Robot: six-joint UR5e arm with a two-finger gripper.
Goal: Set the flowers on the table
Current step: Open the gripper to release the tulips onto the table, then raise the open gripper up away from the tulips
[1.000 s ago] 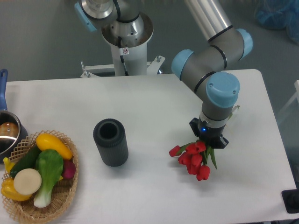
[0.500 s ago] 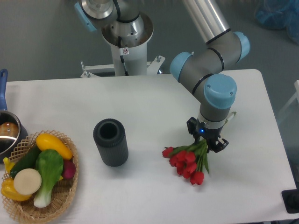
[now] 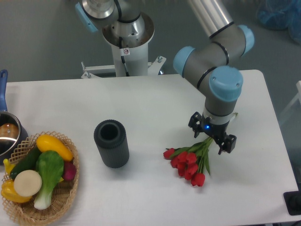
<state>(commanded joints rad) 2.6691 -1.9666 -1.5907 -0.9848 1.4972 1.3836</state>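
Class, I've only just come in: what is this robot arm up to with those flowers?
The arm is setting a bunch of red tulips, the flowers, down on the white table. They lie flat, buds pointing away from the tool, whose fingers look spread around the stem ends rather than clamped. So the flowers seem placed and let go, or nearly. A dark cylinder stands to their left, and a wicker basket of vegetables sits at the table's left edge.

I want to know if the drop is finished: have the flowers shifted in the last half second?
No. The flowers lie at the same spot relative to the dark cylinder; only the gripper has moved, slightly up, jaws open.
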